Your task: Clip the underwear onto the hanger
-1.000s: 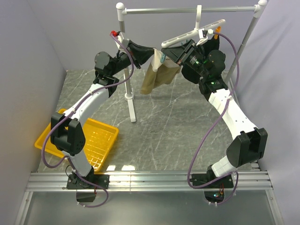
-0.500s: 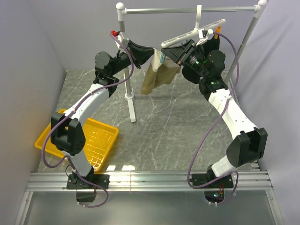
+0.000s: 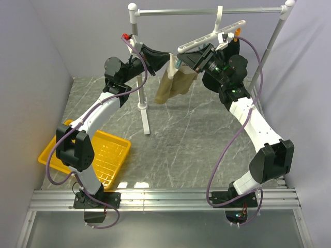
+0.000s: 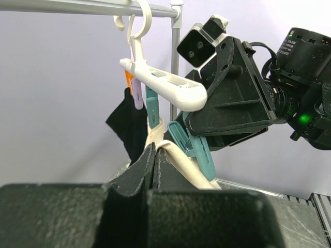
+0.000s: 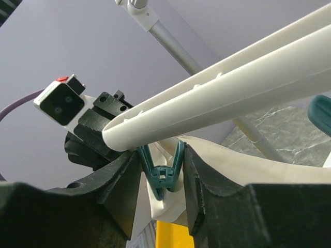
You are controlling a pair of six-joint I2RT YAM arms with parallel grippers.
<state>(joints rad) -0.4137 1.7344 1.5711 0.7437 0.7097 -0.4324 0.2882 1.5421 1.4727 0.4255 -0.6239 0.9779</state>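
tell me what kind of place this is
Probably a robot test cell staged as a laundry corner: plain walls box in a marble-look tabletop, the left arm and right arm are bolted to its near edge, and a clothes rail carries a white clip hanger.

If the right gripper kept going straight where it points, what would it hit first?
The teal clip, sitting between the right gripper's fingers just under the hanger. The underwear seems to hang right behind it, though depth is unclear.
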